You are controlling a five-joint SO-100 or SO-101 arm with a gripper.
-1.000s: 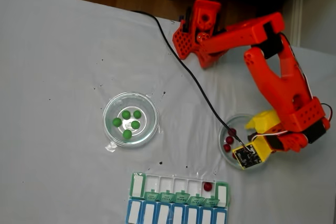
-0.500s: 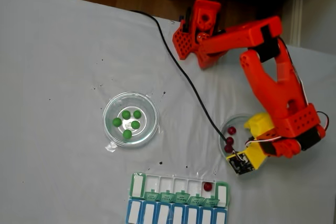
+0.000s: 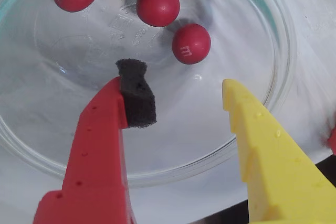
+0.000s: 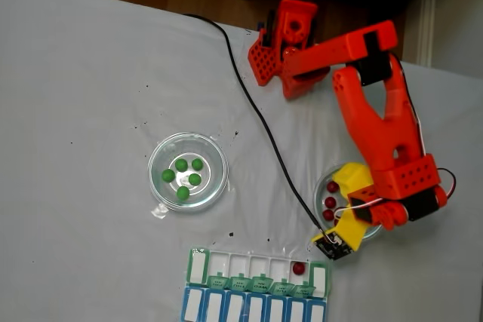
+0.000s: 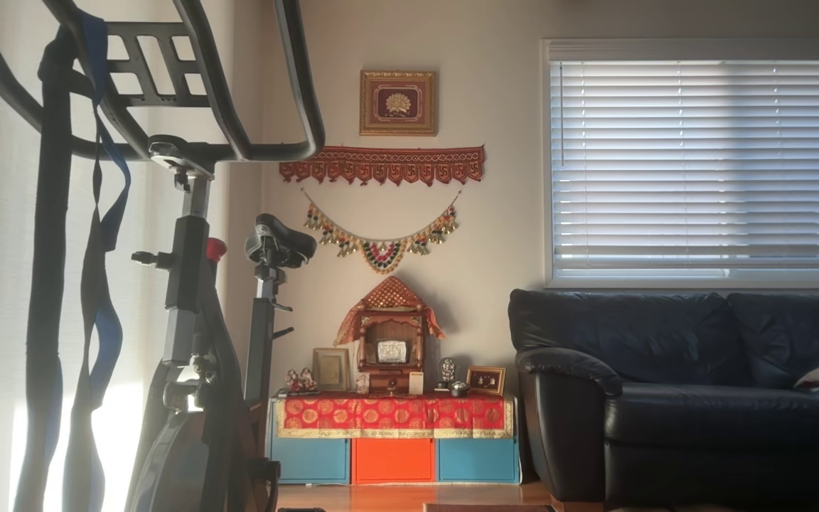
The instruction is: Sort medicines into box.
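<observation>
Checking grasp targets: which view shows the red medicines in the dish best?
The wrist view: four red medicines lie large and sharp in the clear dish, ahead of the open jaws. The fixed view shows three tiny, arm partly covering. The other view shows a room.

The round clear plastic dish [image 3: 273,77] low in the wrist view is gleaming, smooth and glossy. The dark red candy-shelled balls [image 3: 191,43] in it are shining. The matt red plastic finger [image 3: 100,156] is wearing a rough black foam pad [image 3: 137,98]; the yellow plastic finger [image 3: 268,150] is looking dull. In the fixed view, a matt grey cloth [image 4: 90,96] is covering the table.
</observation>
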